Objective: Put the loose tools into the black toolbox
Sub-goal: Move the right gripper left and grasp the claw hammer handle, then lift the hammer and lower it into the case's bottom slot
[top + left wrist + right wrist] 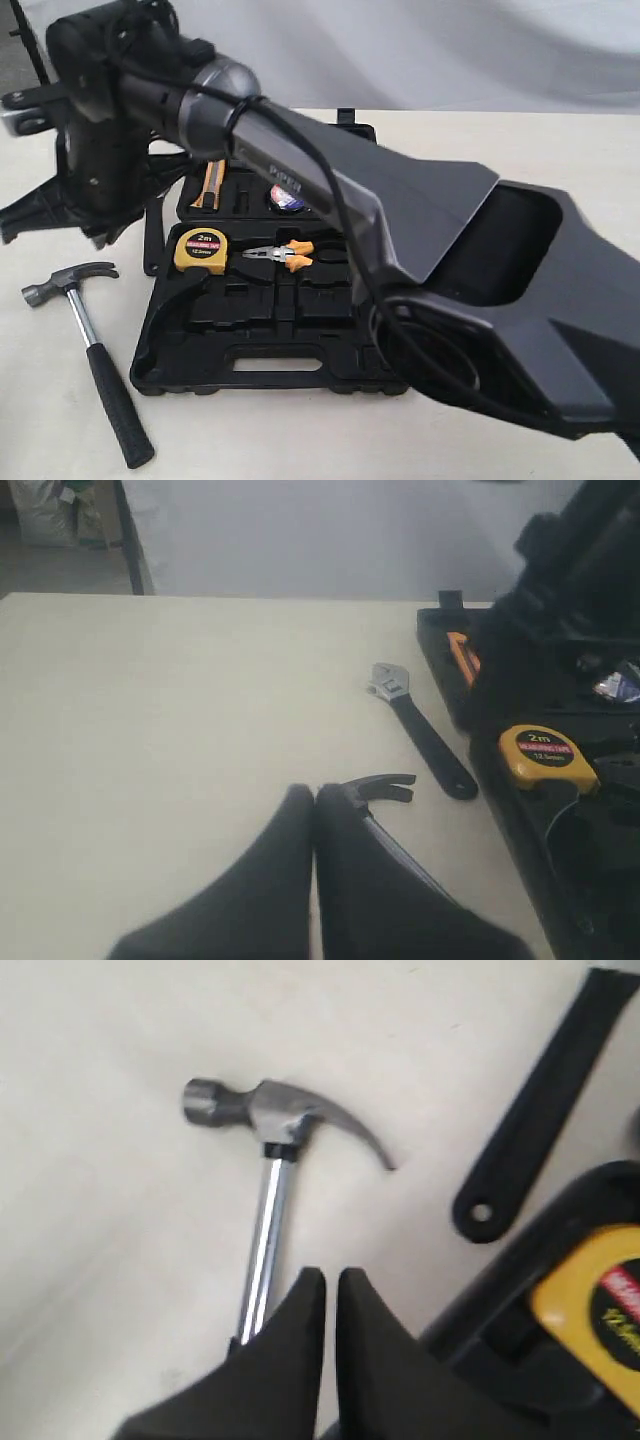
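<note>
The pale desk (pixel 300 440) carries everything. The right arm (pixel 420 230) is the biggest thing on show, a dark bulk slanting across the black toolbox (pixel 200 375), which lies open and flat with its slot handle on the near edge.

Seen from that handle edge, the hammer (pixel 93 348) lies on the desk just off the toolbox's left side. It does not touch the toolbox, and its steel head points away from the handle edge. The wrench (pixel 420 730) also lies outside on that left side, further back. Its handle end is close to the toolbox wall, though I cannot tell if they touch.

The tape roll (pixel 287 199) sits in the toolbox's far half, partly behind the arm. A yellow tape measure (pixel 201 250) and orange pliers (pixel 285 256) rest in recesses nearer the middle.

The right gripper (pixel 330 1278) hangs over the hammer's shaft left of the toolbox, its fingers drawn to a thin slit around nothing. The left gripper (pixel 315 798) is pressed together and empty, over the desk on that same side.
</note>
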Tool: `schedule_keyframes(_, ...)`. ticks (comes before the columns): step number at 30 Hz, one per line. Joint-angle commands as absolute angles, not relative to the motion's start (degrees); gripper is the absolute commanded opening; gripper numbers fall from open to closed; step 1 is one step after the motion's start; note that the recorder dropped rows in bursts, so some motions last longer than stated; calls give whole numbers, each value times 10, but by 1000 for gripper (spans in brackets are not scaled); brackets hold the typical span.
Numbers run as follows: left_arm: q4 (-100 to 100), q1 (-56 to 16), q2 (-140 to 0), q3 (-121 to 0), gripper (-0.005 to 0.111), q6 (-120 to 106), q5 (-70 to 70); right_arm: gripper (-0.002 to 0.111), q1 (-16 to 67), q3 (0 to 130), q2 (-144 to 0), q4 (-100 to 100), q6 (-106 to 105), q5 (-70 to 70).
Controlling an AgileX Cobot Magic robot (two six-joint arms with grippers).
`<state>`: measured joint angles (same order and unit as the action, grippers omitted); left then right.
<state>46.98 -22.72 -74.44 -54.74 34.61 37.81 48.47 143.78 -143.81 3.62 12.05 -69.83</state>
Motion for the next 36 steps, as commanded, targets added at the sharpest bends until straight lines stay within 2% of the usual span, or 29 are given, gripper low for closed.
schedule_keyframes(1, 462, -225, -740, -542, 1, 352, 368, 5, 505, 1439, -1461, 34, 110, -700)
schedule_keyframes(3, 462, -225, -740, -542, 1, 352, 368, 5, 511, 1439, -1473, 38, 113, -700)
schedule_keyframes(5, 462, -225, -740, -542, 1, 352, 368, 12, 516, 1439, -1484, 39, 115, -690)
schedule_keyframes(9, 462, -225, -740, -542, 1, 352, 368, 41, 517, 1439, -1505, 47, 115, -680)
schedule_keyframes(11, 462, -225, -740, -542, 1, 352, 368, 50, 517, 1439, -1514, 49, 117, -671)
schedule_keyframes(18, 462, -225, -740, -542, 1, 352, 368, 51, 520, 1439, -1537, 59, 143, -646)
schedule_keyframes(20, 462, -225, -740, -542, 1, 352, 368, 49, 523, 1439, -1543, 61, 143, -646)
schedule_keyframes(22, 462, -225, -740, -542, 1, 352, 368, 39, 527, 1439, -1545, 62, 143, -647)
schedule_keyframes(26, 462, -225, -740, -542, 1, 352, 368, 0, 535, 1439, -1542, 70, 146, -647)
schedule_keyframes(36, 462, -225, -740, -542, 1, 352, 368, 0, 538, 1439, -1492, 81, 188, -680)
